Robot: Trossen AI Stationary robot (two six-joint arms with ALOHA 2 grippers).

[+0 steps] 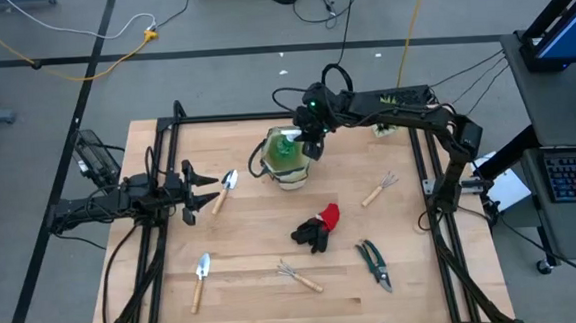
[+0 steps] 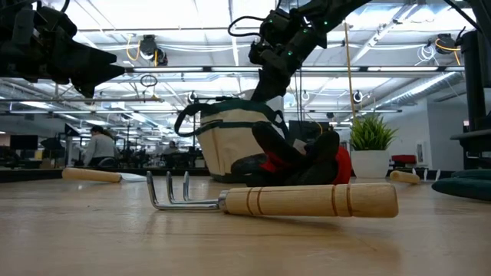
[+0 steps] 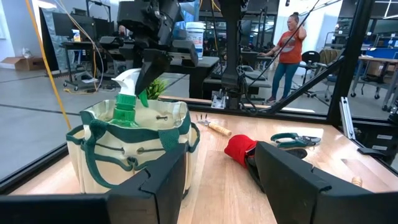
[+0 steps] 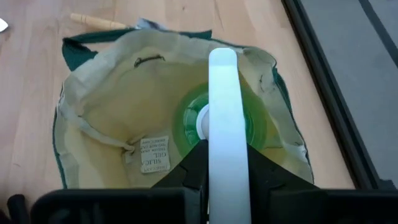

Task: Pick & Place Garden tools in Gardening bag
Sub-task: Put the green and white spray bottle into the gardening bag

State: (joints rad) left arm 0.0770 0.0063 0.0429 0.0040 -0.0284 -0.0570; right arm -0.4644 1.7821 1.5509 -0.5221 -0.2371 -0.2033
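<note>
The beige gardening bag (image 1: pixel 286 164) with green trim stands upright on the table's far middle. A green spray bottle (image 3: pixel 126 107) sits upright inside it, its white head above the rim, with my right gripper (image 4: pixel 224 180) shut on that head. My left gripper (image 1: pixel 205 187) waits open and level at the table's left side, holding nothing. Lying flat on the table are two trowels (image 1: pixel 226 189) (image 1: pixel 200 279), two rakes (image 1: pixel 378 189) (image 2: pixel 284 201), a red-black glove (image 1: pixel 319 228) and pruning shears (image 1: pixel 374 264). My right gripper pinches the spray bottle's white trigger head (image 4: pixel 222 118) between its two fingers (image 4: pixel 186 171). The fingers slant down from the table's far right. The bottle hangs upright with its green body (image 4: pixel 189 124) down inside the bag; the bag's wall hides whether its base rests on the bag's floor.
A small potted plant (image 2: pixel 374 134) stands beyond the bag at the far right. Black frame rails (image 1: pixel 435 173) run along the table's left and right sides. Bare wood lies between the bag and the near-side tools. A person (image 3: pixel 289 46) stands in the room beyond.
</note>
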